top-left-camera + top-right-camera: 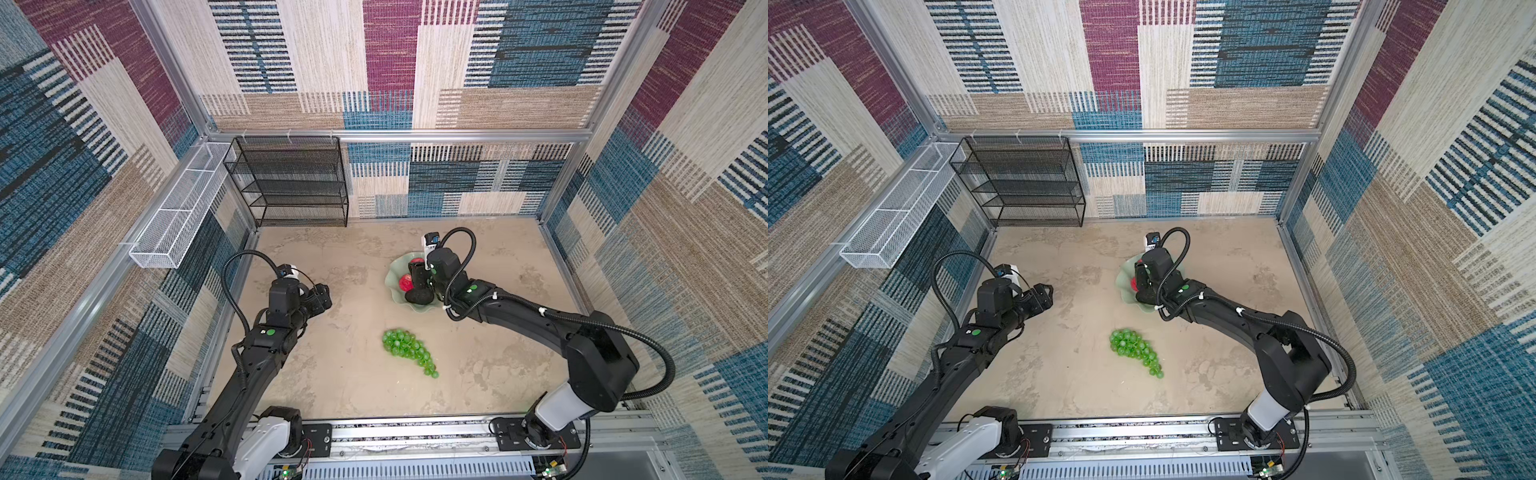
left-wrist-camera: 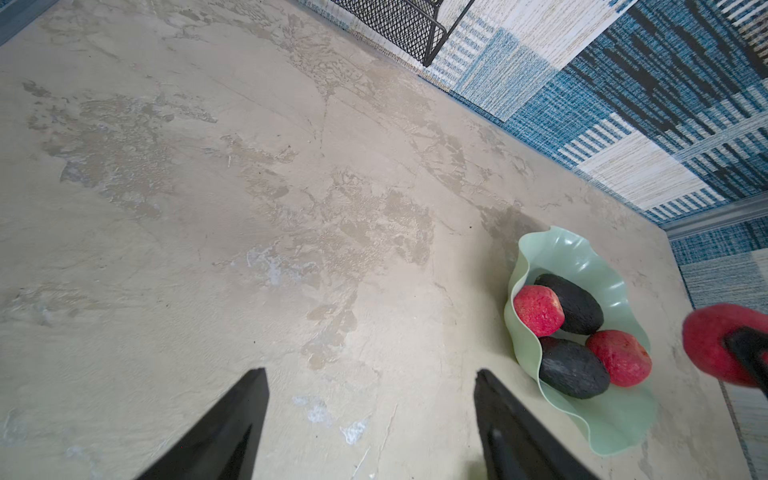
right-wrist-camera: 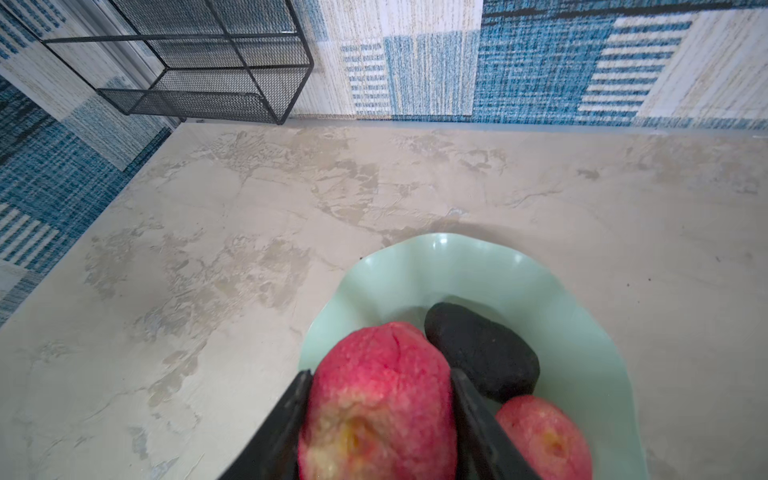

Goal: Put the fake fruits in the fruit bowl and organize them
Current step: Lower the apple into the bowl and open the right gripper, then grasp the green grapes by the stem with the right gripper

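The right gripper (image 3: 380,376) clamps one apple (image 2: 715,340) between its fingers above the fruit bowl (image 2: 582,257). The bowl contains two avocados (image 2: 573,303) and two apples (image 2: 538,309). The grapes (image 1: 405,349) lie on the table (image 1: 332,374), apart from the bowl. The left gripper (image 2: 370,371) stands wide and empty.

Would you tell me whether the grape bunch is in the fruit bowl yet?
Out: the grapes lie on the table, apart from the bowl.

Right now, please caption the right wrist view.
Right gripper grips an apple over the bowl with an avocado inside.
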`<state>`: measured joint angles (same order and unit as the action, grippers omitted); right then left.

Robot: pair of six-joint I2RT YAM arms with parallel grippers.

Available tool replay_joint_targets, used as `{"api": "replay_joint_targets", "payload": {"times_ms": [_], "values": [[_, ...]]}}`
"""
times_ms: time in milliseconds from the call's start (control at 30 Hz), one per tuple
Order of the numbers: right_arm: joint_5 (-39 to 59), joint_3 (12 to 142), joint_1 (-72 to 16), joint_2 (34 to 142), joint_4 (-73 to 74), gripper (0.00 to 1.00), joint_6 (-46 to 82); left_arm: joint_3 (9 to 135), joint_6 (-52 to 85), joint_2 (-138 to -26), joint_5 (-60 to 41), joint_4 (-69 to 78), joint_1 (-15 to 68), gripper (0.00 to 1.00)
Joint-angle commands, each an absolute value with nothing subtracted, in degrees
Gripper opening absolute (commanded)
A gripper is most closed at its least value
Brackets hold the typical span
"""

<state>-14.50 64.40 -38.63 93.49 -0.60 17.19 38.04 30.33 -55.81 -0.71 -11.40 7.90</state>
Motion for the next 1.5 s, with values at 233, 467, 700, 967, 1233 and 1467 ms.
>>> {"api": "replay_joint_targets", "payload": {"times_ms": [233,467,700,967,1233,1467], "values": [[-11.1,75.9,-35.0,110.1,3.9,0.48,12.4,37.9,31.9,-54.5,-3.8,-12.5,7.6,0.81],[-9.9,77.9,-33.8,115.7,3.7,0.52,13.8,36.7,31.4,-52.8,-6.3,-11.3,7.6,0.81],[-8.6,76.6,-33.4,114.5,4.0,0.68,14.9,35.0,30.4,-51.4,-12.9,-6.1,7.6,0.81],[2.2,59.0,-33.7,95.4,10.0,0.88,11.1,33.5,31.6,-51.8,-27.8,6.5,7.6,0.81],[6.7,37.7,-45.2,76.5,11.5,0.93,6.7,35.5,33.6,-55.7,-44.4,15.9,9.1,0.81],[2.5,33.8,-53.2,81.2,12.6,0.93,9.2,36.9,32.2,-53.9,-46.3,15.9,12.6,0.81]]}}
